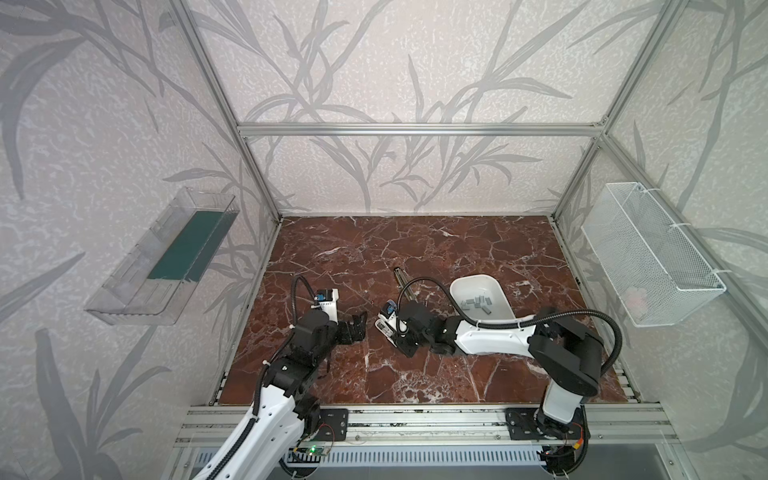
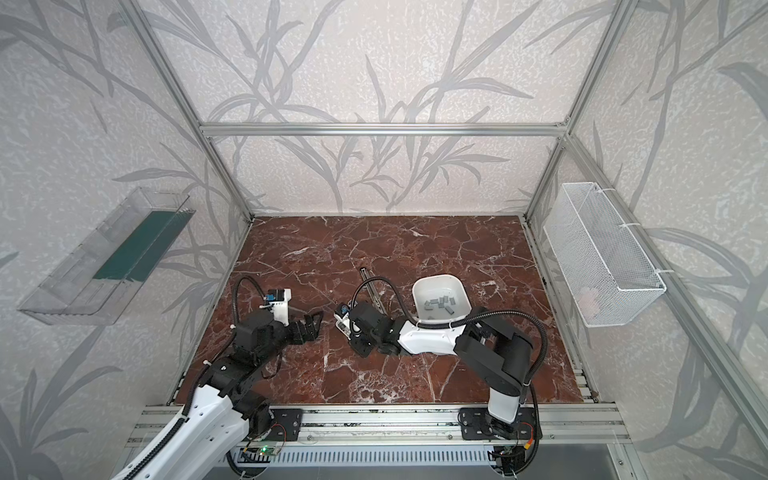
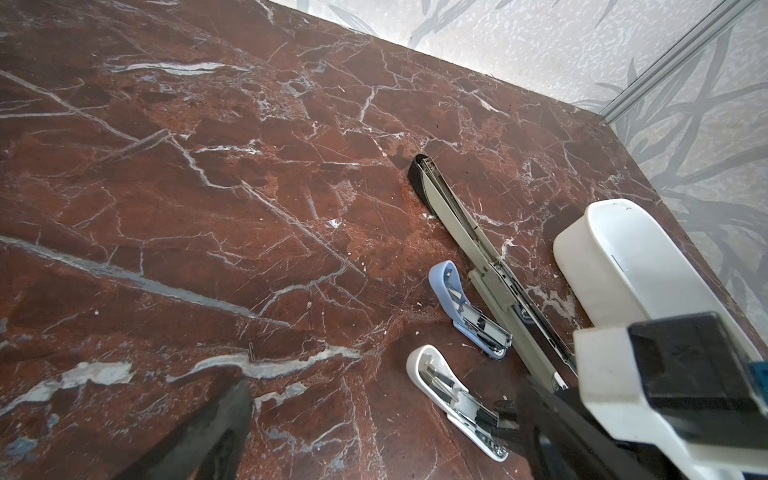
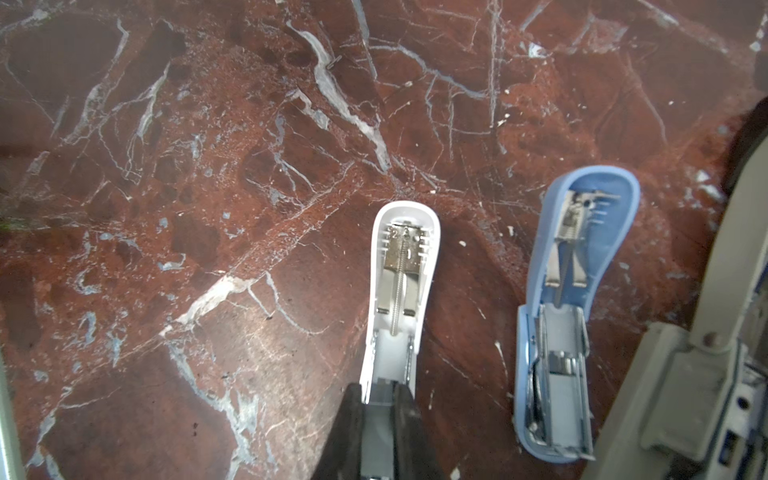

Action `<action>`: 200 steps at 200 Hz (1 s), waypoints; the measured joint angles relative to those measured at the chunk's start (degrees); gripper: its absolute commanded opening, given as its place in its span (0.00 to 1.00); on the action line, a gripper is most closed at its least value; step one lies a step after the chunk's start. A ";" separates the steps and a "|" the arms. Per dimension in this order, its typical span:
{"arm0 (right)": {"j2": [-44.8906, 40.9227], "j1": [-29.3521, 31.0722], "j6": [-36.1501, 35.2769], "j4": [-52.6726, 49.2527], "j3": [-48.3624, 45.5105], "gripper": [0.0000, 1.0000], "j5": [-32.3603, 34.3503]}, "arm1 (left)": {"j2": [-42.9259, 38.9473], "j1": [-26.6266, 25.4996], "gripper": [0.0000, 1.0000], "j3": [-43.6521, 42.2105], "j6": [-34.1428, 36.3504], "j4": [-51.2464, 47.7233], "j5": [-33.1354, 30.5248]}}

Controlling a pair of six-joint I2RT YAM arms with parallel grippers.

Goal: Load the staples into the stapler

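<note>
The right jaws are clenched on a grey strip of staples at the white stapler [image 4: 403, 270], which lies flipped open on the counter [image 1: 374, 249] with its spring and metal plate facing up; the moulded marks inside its cap are too blurred to read. The left jaws stand spread wide and grasp nothing; they hang well above the counter, left of the white stapler and apart from it, with one dark finger [image 3: 208, 436] showing in the left wrist view. A blue stapler [image 4: 582, 291] lies open just beside the white one, not touching it; past it a long grey stapler [image 3: 457, 216] with a black tip lies stretched open, its far end pointing toward the back wall. The other staples [image 1: 478, 302] are small grey strips lying loose in a heap inside a white tub [image 1: 473, 277], seen in both top views; the tub stands on the counter right of the long stapler, behind the right arm. No brand or label can be read on any stapler.
</note>
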 measured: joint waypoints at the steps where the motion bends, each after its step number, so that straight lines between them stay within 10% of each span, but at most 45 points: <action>1: 0.04 0.00 0.00 0.00 0.02 0.03 0.00 | 0.00 0.00 0.99 0.00 0.00 0.00 0.00; 200: 0.87 0.00 2.14 -1.70 -0.26 0.03 0.02 | 0.00 0.00 0.99 0.00 0.00 0.02 0.00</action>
